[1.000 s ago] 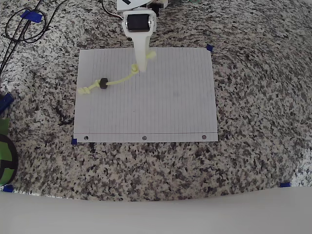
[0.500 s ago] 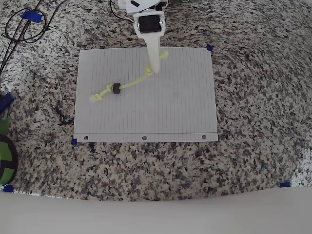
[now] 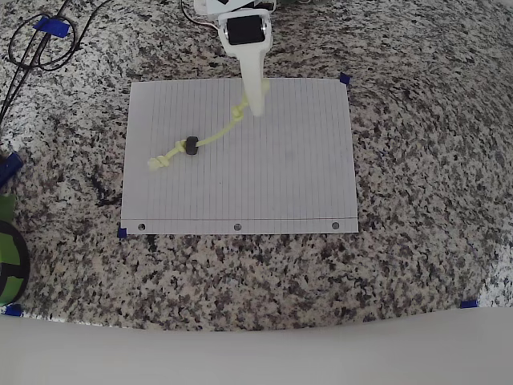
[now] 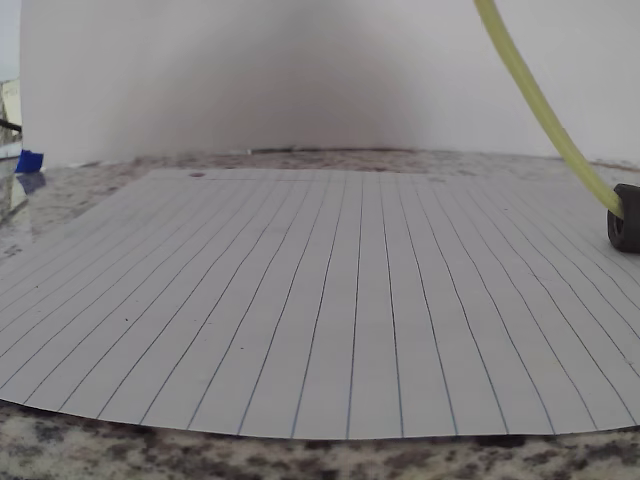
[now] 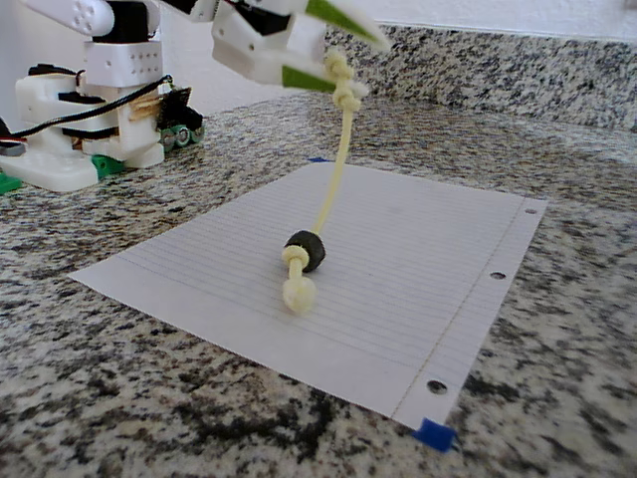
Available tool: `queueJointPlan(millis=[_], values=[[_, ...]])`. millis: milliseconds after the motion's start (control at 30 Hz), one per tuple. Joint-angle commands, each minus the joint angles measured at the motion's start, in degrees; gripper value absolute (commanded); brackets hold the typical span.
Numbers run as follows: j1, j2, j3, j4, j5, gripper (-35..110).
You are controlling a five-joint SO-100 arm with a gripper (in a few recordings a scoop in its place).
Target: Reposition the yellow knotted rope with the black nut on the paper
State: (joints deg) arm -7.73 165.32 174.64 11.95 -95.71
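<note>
The paper [image 3: 280,176] lies flat on the granite counter, with its punched holes along the near edge in the overhead view. My gripper [image 3: 258,107] hovers over the paper's far edge, open, with one end of the yellow knotted rope [image 3: 216,135] hanging at a finger. In the fixed view that end is up at the gripper, and the yellow knotted rope [image 5: 331,179] slants down to the paper [image 5: 418,259]. The black nut [image 5: 305,251] rests on the sheet, threaded just above the cord's end knot. In the wrist view the rope [image 4: 535,95] runs down to the black nut [image 4: 627,218] at the right edge.
The arm's white base [image 5: 90,129] stands beyond the paper's far edge. Black cables [image 3: 40,40] lie at the counter's top left, and a green object [image 3: 8,249] sits at the left edge. Blue tape marks [image 3: 345,79] dot the counter.
My gripper has carried the rope's upper end to the right and lifted it. The nut and free end slid right across the paper, then stayed put in the last half second.
</note>
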Motion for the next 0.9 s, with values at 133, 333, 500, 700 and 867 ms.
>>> queueJointPlan(millis=[133,333,500,700,867], values=[[-2.5,1.0,-0.5,-4.0,0.5,44],[-3.6,1.1,-0.4,-5.2,-0.8,45],[-4.7,1.8,-0.4,-8.0,-0.8,45],[-7.0,3.3,-0.5,-8.9,-0.8,44],[-5.0,2.5,-0.4,-6.6,0.1,42]])
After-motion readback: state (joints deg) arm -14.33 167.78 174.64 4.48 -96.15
